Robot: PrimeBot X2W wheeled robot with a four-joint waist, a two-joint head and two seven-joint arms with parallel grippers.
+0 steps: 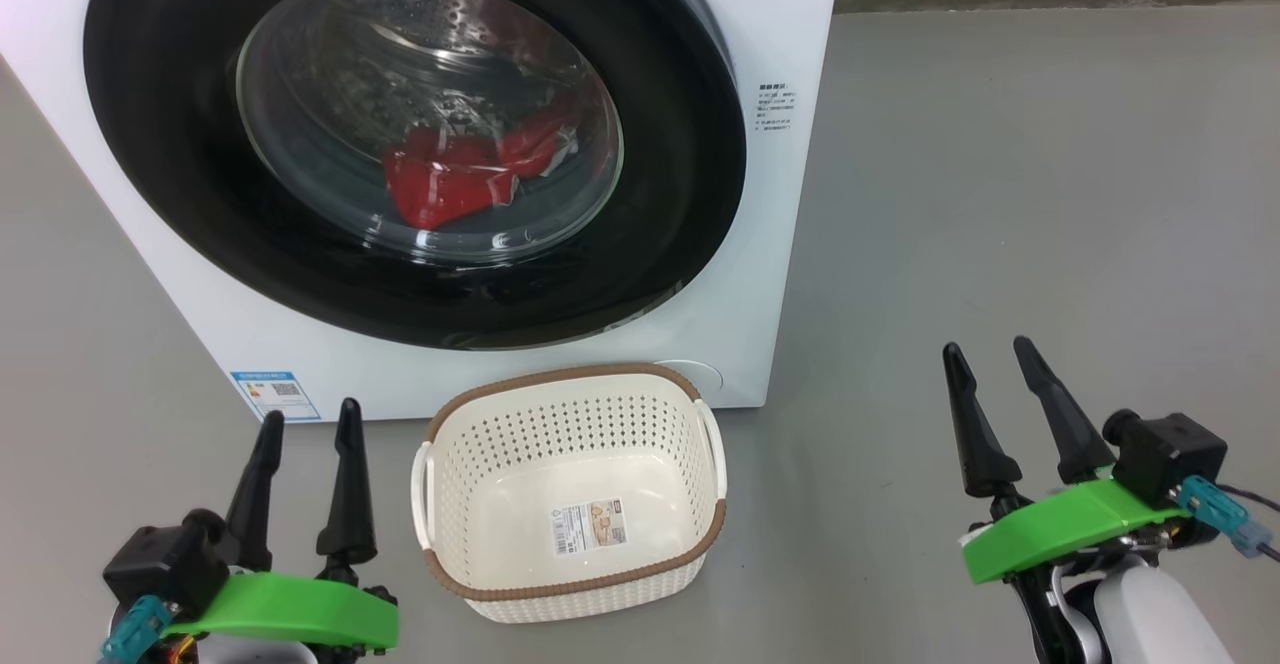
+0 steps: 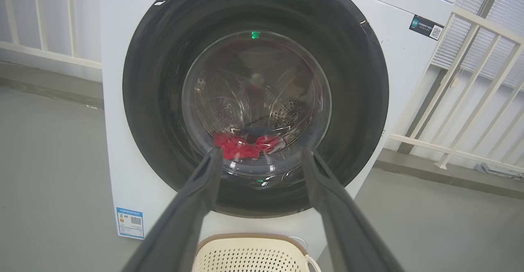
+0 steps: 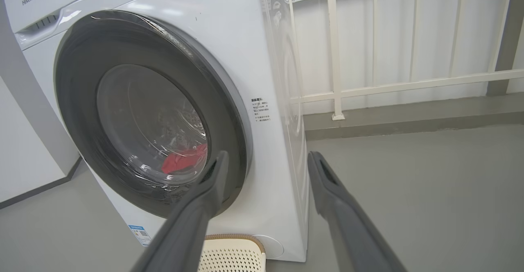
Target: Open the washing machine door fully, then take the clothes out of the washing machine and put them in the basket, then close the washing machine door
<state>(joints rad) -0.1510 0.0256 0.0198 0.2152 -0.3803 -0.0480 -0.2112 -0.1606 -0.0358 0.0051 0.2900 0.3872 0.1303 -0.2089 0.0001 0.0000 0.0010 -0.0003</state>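
Head view, bottom of frame: left gripper (image 1: pixel 310 409) at lower left, jaws spread, nothing between them, fingers pointing up-frame; right gripper (image 1: pixel 986 344) at lower right, jaws spread too, holding nothing; each sits on a green mount (image 1: pixel 1060 529); both over the grey floor (image 1: pixel 1000 194), well apart from the machine.

Lower centre, between the two grippers: basket (image 1: pixel 575 376) upright on the floor; cream perforated walls, brown woven-look rim, white side handles; a sticker (image 1: pixel 588 527) shows on its bottom; it sits just in front of the washing machine (image 1: pixel 790 244), toward the right half of the front; touching or a small gap, cannot tell.

Blue label (image 1: pixel 275 394) at the machine's lower-left front corner, just above the left fingertips in frame; small printed text block (image 1: pixel 775 107) on the front, right of the door.

Washing machine door (image 1: pixel 160 144) fills the upper left and centre; closed against the front; glossy black rim, bulging clear glass in the middle.

Clothes (image 1: pixel 450 179): red fabric with white parts, behind the glass, lying low in the perforated steel drum (image 1: pixel 400 54).

Left wrist view: fingers frame the lower part of the glass, red clothes between their tips in frame.

Right wrist view: white railing (image 3: pixel 393 85) behind the machine, upper right.
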